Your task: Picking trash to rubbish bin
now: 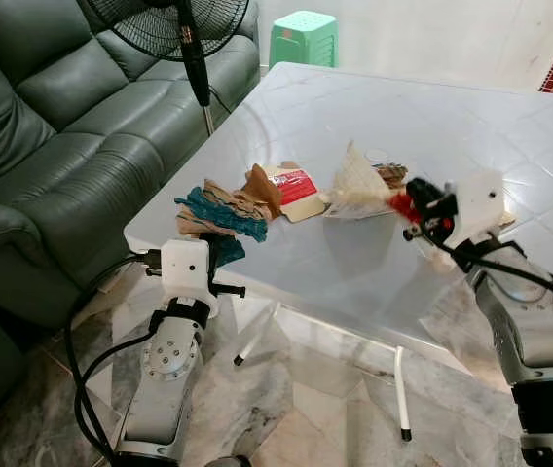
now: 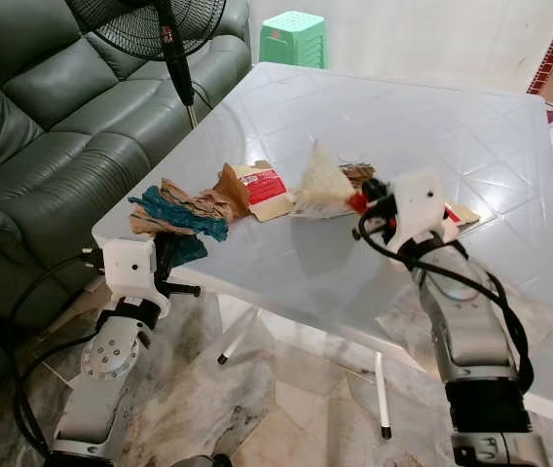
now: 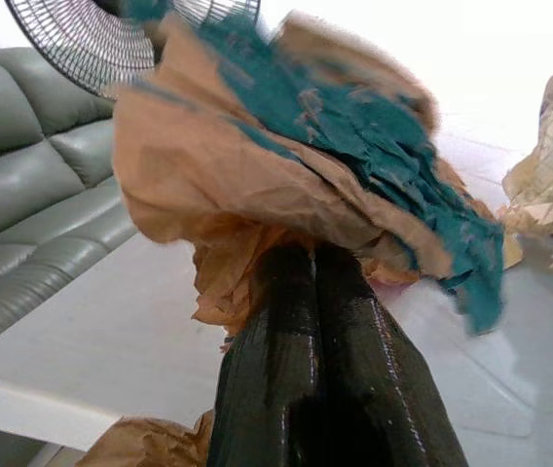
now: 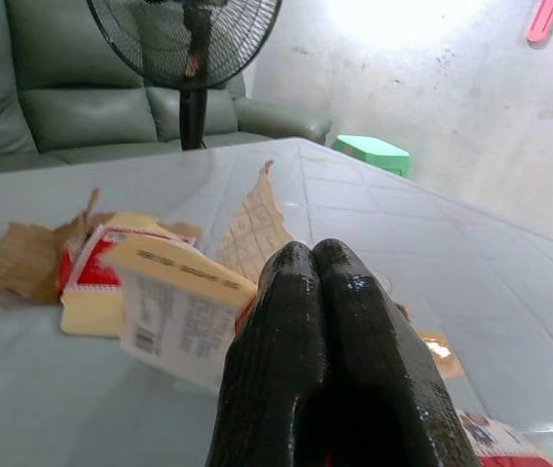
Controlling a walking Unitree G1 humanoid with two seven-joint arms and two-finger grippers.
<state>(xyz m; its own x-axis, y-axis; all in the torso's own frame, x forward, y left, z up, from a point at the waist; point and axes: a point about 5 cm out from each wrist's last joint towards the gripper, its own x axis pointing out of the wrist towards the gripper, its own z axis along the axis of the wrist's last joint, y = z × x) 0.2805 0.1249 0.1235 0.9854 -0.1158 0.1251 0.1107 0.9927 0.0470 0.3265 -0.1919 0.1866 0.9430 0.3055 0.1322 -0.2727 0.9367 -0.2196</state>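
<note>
Trash lies in a heap on the white table [image 1: 432,117]. At the table's front left corner my left gripper [image 3: 313,255] is shut on a crumpled brown and teal paper [image 1: 216,209], which bunches over its fingertips. Across the heap, my right gripper [image 1: 411,206] is shut on the edge of a cream paper wrapper [image 1: 356,185] that stands up off the tabletop, with a red bit at the pinch. Seen from the right wrist, the fingers [image 4: 291,292] are pressed together beside a white printed flap [image 4: 174,306]. Between the two pieces lies a red and cream card packet [image 1: 294,190].
A dark green sofa [image 1: 53,126] runs along the left. A black standing fan [image 1: 195,49] stands between it and the table's far left corner. A green plastic stool [image 1: 304,37] sits beyond the table. Marble floor [image 1: 306,399] and the table's thin legs lie in front of me.
</note>
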